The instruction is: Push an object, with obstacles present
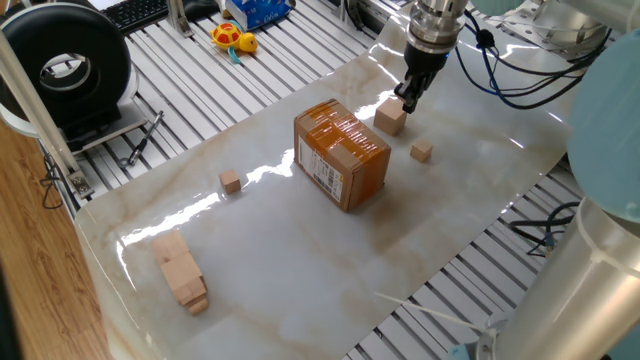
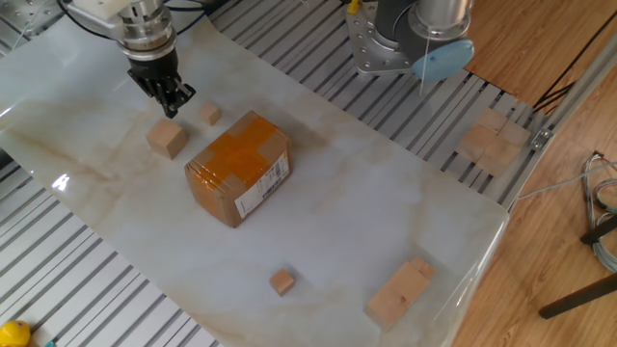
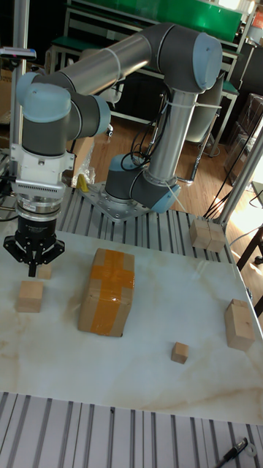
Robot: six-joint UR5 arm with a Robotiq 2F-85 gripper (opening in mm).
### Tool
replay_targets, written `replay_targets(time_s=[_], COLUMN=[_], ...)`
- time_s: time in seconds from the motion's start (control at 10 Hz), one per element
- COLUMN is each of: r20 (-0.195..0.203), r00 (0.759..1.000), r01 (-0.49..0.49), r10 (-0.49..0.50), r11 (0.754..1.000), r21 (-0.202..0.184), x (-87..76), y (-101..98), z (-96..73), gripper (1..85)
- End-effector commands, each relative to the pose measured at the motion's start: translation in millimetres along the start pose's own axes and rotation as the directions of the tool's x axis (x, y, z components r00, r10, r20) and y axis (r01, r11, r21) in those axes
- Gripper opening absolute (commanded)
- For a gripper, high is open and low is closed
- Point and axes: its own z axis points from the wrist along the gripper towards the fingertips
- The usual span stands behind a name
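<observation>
The object, a plain light-wood cube [image 1: 390, 120] [image 2: 166, 139] [image 3: 30, 295], sits on the marble-patterned table beside the cardboard box [image 1: 342, 155] [image 2: 239, 166] [image 3: 108, 291]. My gripper [image 1: 409, 102] [image 2: 176, 98] [image 3: 33, 268] hangs just behind the cube on its far side, a small gap away, with its fingers together and nothing held. One tiny cube [image 1: 421, 151] [image 2: 210, 114] [image 3: 45, 272] lies close to the gripper. The other tiny cube [image 1: 231, 181] [image 2: 281, 281] [image 3: 180, 352] lies beyond the box.
Long pale wooden blocks [image 1: 180, 270] [image 2: 400, 292] [image 3: 239, 324] lie near one table corner. More pale blocks [image 2: 494, 143] [image 3: 207, 234] rest on the slatted frame off the table. The arm's base [image 2: 400, 39] stands at the table's edge.
</observation>
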Motion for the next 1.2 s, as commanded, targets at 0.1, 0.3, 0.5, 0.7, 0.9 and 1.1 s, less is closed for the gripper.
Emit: replay_targets(time_s=[0.1,0.3,0.5,0.7,0.9,1.1], r20=[0.014,0.015,0.014,0.018,0.017,0.023], r00=[1.0,1.0,1.0,1.0,1.0,1.0], r01=[-0.028,-0.019,-0.01,-0.006,-0.004,0.002], r10=[0.028,0.019,0.01,0.006,0.004,-0.001], r11=[0.999,1.0,1.0,1.0,1.0,1.0], r21=[-0.025,-0.011,-0.013,-0.017,-0.014,-0.019], x=[-0.5,2.9,7.9,4.9,4.0,-1.4], y=[3.5,-0.8,-5.6,-5.0,-5.4,-4.6], z=[0.7,7.1,10.5,13.9,16.3,22.2], gripper=[1.3,1.3,1.3,1.3,1.3,1.3])
